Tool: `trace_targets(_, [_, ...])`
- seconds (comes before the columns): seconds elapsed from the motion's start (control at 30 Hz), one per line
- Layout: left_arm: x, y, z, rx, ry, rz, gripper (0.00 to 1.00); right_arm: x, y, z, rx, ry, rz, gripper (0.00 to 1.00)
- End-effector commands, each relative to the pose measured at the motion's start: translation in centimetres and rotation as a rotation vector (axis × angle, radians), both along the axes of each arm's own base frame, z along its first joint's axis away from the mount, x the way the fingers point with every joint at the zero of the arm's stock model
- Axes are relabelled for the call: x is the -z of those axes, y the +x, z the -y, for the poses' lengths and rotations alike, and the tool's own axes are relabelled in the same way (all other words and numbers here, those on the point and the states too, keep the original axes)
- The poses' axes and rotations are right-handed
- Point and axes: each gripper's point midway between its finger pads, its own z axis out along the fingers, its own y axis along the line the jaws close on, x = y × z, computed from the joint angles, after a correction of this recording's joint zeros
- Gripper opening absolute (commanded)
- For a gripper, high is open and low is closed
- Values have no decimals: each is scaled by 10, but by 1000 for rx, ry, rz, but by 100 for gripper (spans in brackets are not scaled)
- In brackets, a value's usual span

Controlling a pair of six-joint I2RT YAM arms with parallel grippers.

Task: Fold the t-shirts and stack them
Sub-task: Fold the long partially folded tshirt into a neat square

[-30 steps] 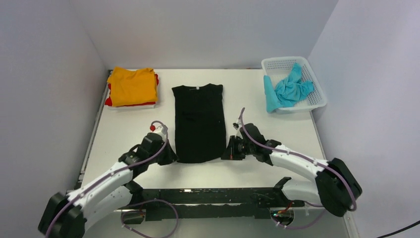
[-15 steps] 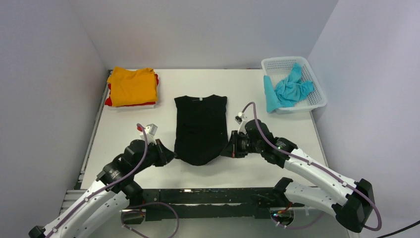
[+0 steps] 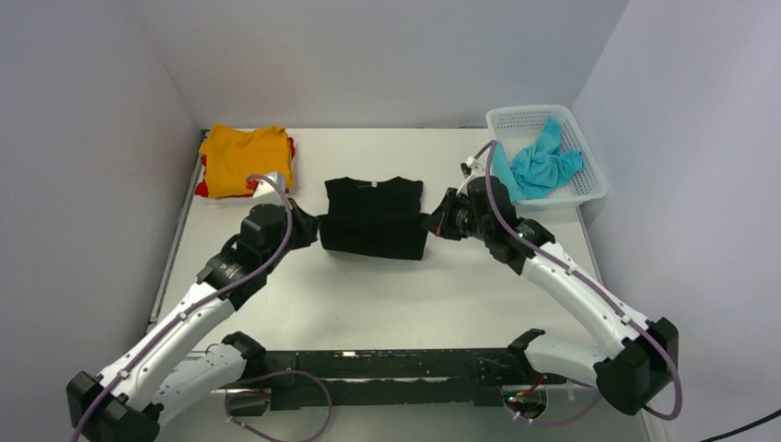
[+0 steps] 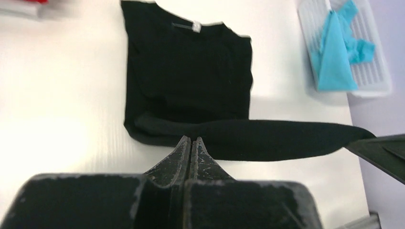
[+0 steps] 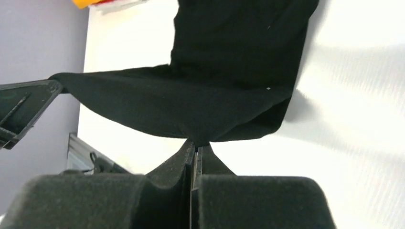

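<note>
black t-shirt (image 3: 373,216), orange t-shirt (image 3: 247,158), red t-shirt (image 3: 200,190), turquoise t-shirt (image 3: 539,166), white lattice basket (image 3: 590,175)

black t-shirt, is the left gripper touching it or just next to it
Touching. The left wrist view shows the left gripper shut, its tips pinching the near edge of the black t-shirt, and the cloth stretches taut away from them.

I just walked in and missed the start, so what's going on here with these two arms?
The two arms are mid-fold on the black t-shirt. The left hand and the right hand are each shut on one end of its bottom hem, holding it stretched and raised over the half lying flat on the table. A folded orange t-shirt tops a stack at the far left, and a turquoise t-shirt sits in the white basket at the far right.
</note>
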Motion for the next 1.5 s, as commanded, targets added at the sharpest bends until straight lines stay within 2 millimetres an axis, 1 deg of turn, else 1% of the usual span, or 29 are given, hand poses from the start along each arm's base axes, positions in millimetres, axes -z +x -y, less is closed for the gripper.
trace_targets(0.0, [-44,41,-14,-79,-17,150,0,-32,47,-2,21,31,103,0])
trace_targets(0.07, [-45,54,-17,-87,0,147,0,-33,61,-2,21,19,109,0])
trace_targets(0.1, [-43,60,-19,-97,13,137,0,-32,69,-2,26,11,109,0])
trace_targets(0.2, [-39,80,-16,-75,16,129,0,-27,92,2,54,-9,105,0])
trace_targets(0.27, [-37,93,-19,-92,21,120,0,-23,104,4,68,-15,93,0])
trace_targets(0.47, [-27,129,-22,-126,60,89,0,-5,137,13,91,-6,57,0])
trace_targets(0.57, [-18,144,-25,-145,79,68,0,5,154,14,90,-3,39,0])
trace_targets(0.7, [-1,163,-27,-147,102,24,0,28,174,14,83,-6,-9,0])
trace_targets(0.73, [2,169,-26,-145,107,15,0,37,179,16,95,-19,-27,0])
trace_targets(0.8, [13,179,-25,-136,112,-12,0,48,188,20,128,-45,-42,0])
trace_targets(0.83, [19,184,-23,-128,114,-27,0,52,191,21,137,-49,-41,0])
trace_targets(0.87, [30,190,-22,-121,119,-53,0,56,195,21,146,-52,-42,0])
trace_targets(0.9, [31,194,-21,-118,117,-60,0,60,199,20,148,-59,-43,0])
trace_targets(0.93, [42,199,-21,-118,125,-87,0,64,202,20,149,-65,-43,0])
trace_targets(0.97, [44,202,-21,-121,125,-94,0,68,206,20,151,-71,-46,0])
trace_targets(1.0, [52,207,-21,-122,129,-112,0,73,210,20,153,-80,-53,0])
trace_targets(1.17, [75,222,-26,-134,125,-169,0,102,227,17,149,-102,-110,0])
trace_targets(1.23, [84,226,-27,-133,113,-196,0,113,233,16,152,-108,-130,2])
trace_targets(1.3, [92,230,-28,-131,102,-220,0,119,240,16,159,-111,-132,4])
trace_targets(1.33, [95,233,-28,-124,97,-226,5,121,243,17,162,-114,-132,9])
trace_targets(1.37, [97,235,-27,-118,93,-232,14,119,249,17,168,-114,-124,20])
trace_targets(1.4, [98,238,-28,-119,93,-233,26,119,252,17,168,-119,-119,26])
trace_targets(1.43, [96,241,-27,-110,85,-231,41,116,256,18,169,-120,-111,34])
trace_targets(1.47, [92,243,-25,-92,77,-227,62,113,261,19,169,-121,-105,63])
